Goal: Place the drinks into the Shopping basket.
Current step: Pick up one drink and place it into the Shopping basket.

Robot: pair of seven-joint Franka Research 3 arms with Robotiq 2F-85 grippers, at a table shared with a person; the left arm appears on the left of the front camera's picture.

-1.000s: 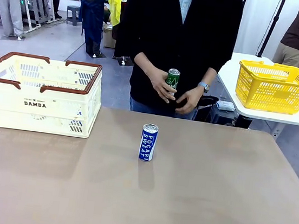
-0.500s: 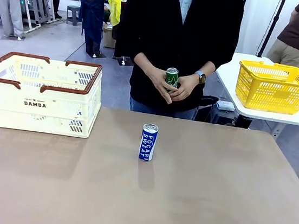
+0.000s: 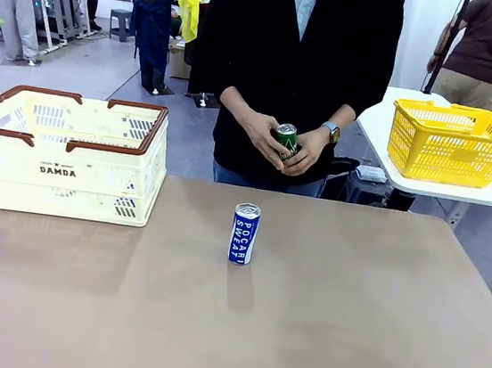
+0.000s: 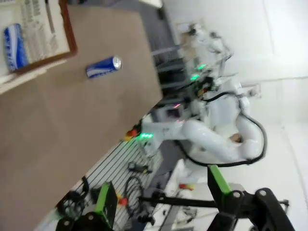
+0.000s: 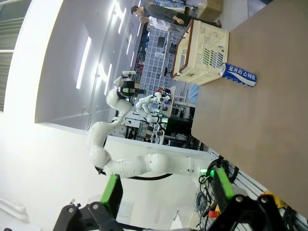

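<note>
Blue can [image 3: 244, 233] upright — long axis vertical.

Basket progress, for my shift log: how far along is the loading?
Done: one blue item, likely a can, lies in the basket. In hand: nothing for the open left gripper and right gripper; the person's hand holds a green can. Left: that one and the Pocari can standing on the table.

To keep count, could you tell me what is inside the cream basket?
One blue can lies in the basket, seen from the left wrist. From the front, its near wall covers most of the floor.
</note>
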